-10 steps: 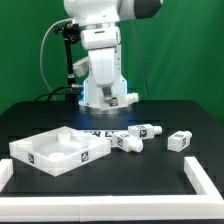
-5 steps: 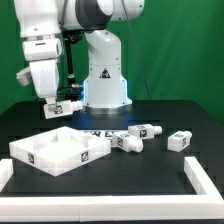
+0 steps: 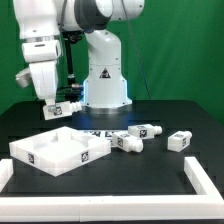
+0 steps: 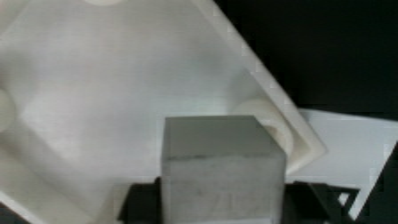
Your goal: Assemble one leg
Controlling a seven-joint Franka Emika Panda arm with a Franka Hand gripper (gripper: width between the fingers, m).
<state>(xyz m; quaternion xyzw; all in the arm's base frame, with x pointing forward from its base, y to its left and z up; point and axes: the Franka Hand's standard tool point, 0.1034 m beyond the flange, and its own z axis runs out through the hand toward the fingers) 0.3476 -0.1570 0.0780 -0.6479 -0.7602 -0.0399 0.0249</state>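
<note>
My gripper (image 3: pixel 57 108) hangs above the far left corner of the large white rimmed panel (image 3: pixel 60 150) and is shut on a leg (image 3: pixel 60 105), a small white block with a tag. In the wrist view the leg (image 4: pixel 222 160) sits between the dark fingers (image 4: pixel 150 202) of the gripper (image 4: pixel 222 198), with the panel (image 4: pixel 107 100) below it. Three more legs lie on the black table to the exterior view's right of the panel: one (image 3: pixel 126 141), a second (image 3: pixel 146 131) and a third (image 3: pixel 180 140).
A thin flat marker board (image 3: pixel 100 131) lies behind the panel near the robot base (image 3: pixel 105 95). White rails mark the table's front corners at the right (image 3: pixel 203 182) and left (image 3: pixel 5 175).
Between one second and half a second ago the arm swung from the centre to the exterior view's left, over the panel. It is still moving. The legs on the table lie unchanged.
</note>
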